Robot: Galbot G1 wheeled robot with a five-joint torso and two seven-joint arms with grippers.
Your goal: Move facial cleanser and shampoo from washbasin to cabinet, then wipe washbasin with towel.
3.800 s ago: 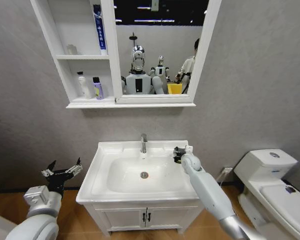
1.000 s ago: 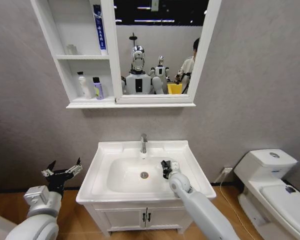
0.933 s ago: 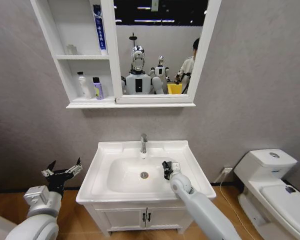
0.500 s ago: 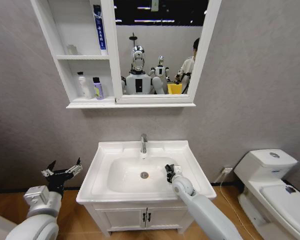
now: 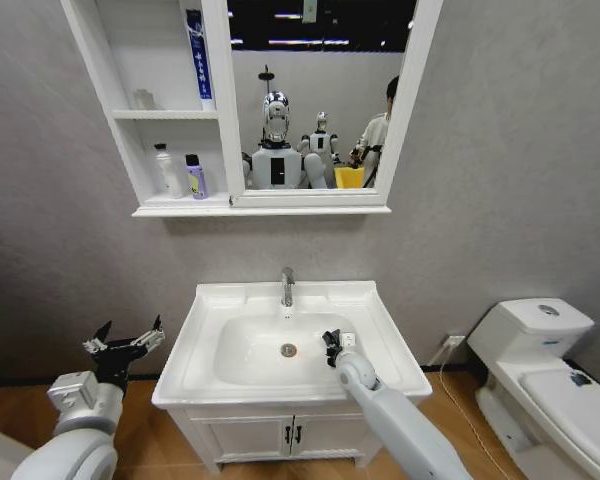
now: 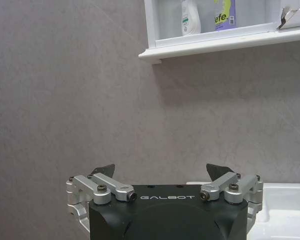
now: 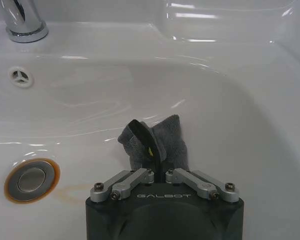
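Grey textured wall fills the background of the head view, with the cabinet (image 5: 170, 120) in the upper left of the frame, its open shelves joined to a white-framed mirror (image 5: 315, 100). On the lowest shelf stand a white bottle (image 5: 167, 170) and a small purple bottle (image 5: 195, 176) side by side; a blue tube (image 5: 197, 55) stands upright on the top shelf, and a small clear item sits on the same shelf, too small to tell.

Below, at the centre of the frame, is the washbasin (image 5: 212, 372) with its chrome tap (image 5: 288, 285) at the back rim and the round drain (image 5: 289, 350) in the bowl. A white toilet (image 5: 540, 370) stands at the lower right.

The right hand (image 5: 332, 345) reaches in from the lower right of the frame and sits inside the bowl, on the slope just right of the drain. In the right wrist view the hand (image 7: 155, 152) is closed narrow on the towel (image 7: 162, 137), a dark grey bunched cloth with a bit of yellow-green showing, pressed against the white basin wall.

The left hand (image 5: 125, 343) hangs at the lower left of the frame, off to the side of the washbasin and clear of it, with its fingers spread wide and holding nothing. In the left wrist view the same hand (image 6: 160, 172) faces the grey wall below the cabinet shelf.
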